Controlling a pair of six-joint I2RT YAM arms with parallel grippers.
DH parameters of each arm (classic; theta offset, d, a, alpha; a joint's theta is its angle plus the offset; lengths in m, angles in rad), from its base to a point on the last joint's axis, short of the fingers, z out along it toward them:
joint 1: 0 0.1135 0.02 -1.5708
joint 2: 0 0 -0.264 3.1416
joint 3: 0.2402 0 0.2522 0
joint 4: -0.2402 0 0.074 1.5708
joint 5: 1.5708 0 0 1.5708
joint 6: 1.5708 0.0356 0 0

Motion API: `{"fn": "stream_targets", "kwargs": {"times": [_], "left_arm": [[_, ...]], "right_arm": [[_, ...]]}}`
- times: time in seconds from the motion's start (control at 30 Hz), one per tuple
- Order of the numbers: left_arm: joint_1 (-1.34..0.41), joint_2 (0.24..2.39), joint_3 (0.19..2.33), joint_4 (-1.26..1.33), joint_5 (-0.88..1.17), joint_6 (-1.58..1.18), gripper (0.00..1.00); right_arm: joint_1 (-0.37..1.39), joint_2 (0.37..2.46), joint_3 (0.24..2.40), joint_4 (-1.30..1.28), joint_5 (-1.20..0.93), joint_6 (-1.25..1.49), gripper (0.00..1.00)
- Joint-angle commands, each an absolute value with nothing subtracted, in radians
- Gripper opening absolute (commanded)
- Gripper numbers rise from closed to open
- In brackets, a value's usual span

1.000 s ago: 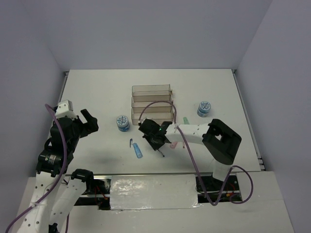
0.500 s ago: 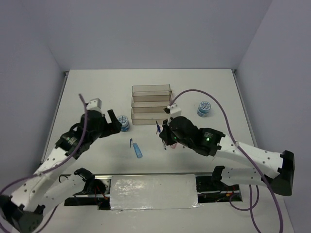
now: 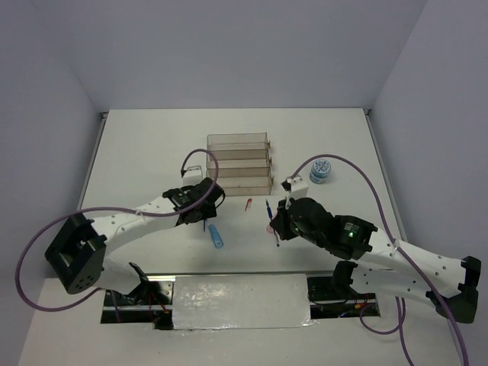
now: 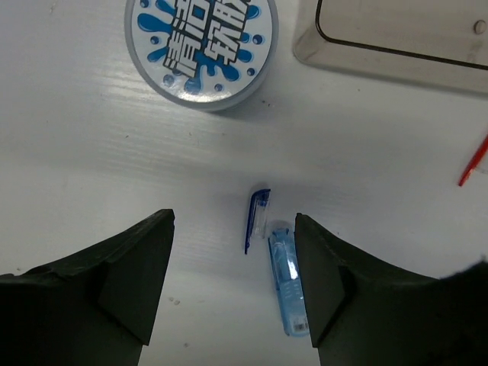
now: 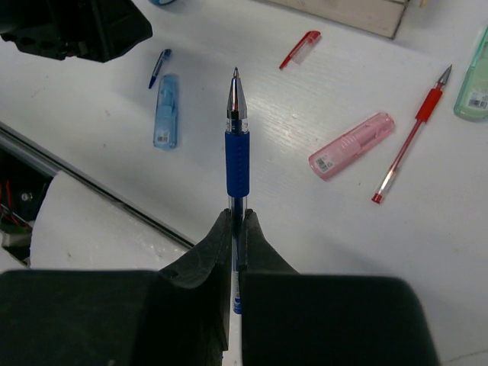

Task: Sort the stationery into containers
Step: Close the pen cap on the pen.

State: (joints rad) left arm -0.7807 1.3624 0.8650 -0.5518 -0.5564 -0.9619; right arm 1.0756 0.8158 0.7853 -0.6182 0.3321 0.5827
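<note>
The containers (image 3: 238, 164), a clear stepped rack of trays, stand at mid-table. My right gripper (image 5: 237, 217) is shut on a blue pen (image 5: 237, 152), held above the table near the front with its tip pointing toward the rack. Below it lie a pink stick (image 5: 352, 145), a red pen (image 5: 412, 137) and a green stick (image 5: 476, 84). My left gripper (image 4: 232, 229) is open, hovering over a blue pen cap (image 4: 258, 219) and a blue stick (image 4: 287, 288), just short of a blue-white roll (image 4: 200, 46). A second roll (image 3: 321, 169) sits right of the rack.
A red pen cap (image 5: 299, 49) lies in front of the rack, whose corner (image 4: 396, 30) is close to the left gripper. The table's front edge and a white taped strip (image 3: 236, 293) run just in front of the blue stick (image 3: 217, 236).
My left arm has swung right and reached over the roll, the blue cap and the stick, its jaws a little narrower. My right gripper has drifted right and up with the blue pen.
</note>
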Motion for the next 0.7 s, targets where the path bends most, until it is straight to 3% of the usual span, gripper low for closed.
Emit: {"fn": "stream_targets", "kwargs": {"times": [0.0, 0.67], "left_arm": [[-0.795, 1.44, 0.922, -0.541, -0.63, -1.034, 0.76], [-0.796, 1.534, 0.807, -0.393, -0.557, -1.028, 0.64]], "right_arm": [[1.075, 0.793, 0.762, -0.617, 0.336, 0.589, 0.0], [1.075, 0.815, 0.719, -0.566, 0.305, 0.572, 0.0]]}}
